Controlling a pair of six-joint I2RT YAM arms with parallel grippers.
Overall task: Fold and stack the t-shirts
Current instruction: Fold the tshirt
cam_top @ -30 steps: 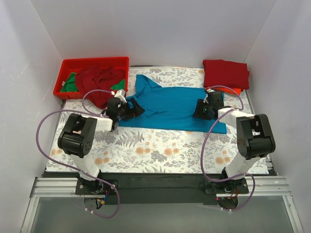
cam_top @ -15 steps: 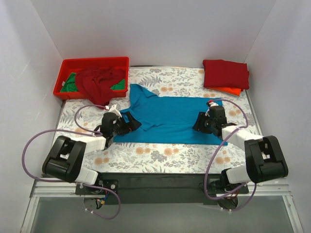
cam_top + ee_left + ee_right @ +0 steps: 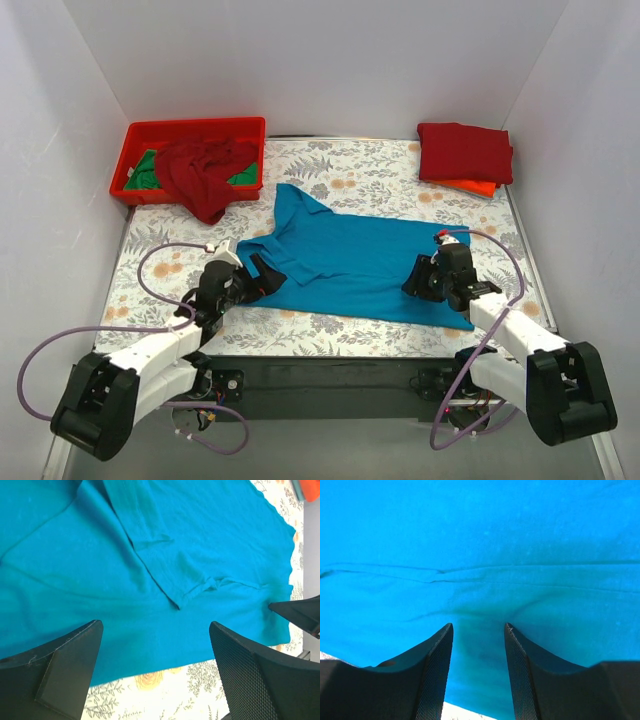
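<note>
In the last second I've pulled both arms back toward the bottom of the frame. The teal t-shirt (image 3: 345,265) has slid with them and now lies flat, low in the centre of the bench (image 3: 330,165). The left end effector (image 3: 252,280) is spread wide over the shirt's left end. The right end effector (image 3: 425,275) is half spread with its tips on the right end, pinching nothing that I can see. I judge the shirt is now placed for folding. The folded dark red t-shirt (image 3: 465,150) waits at upper right.
</note>
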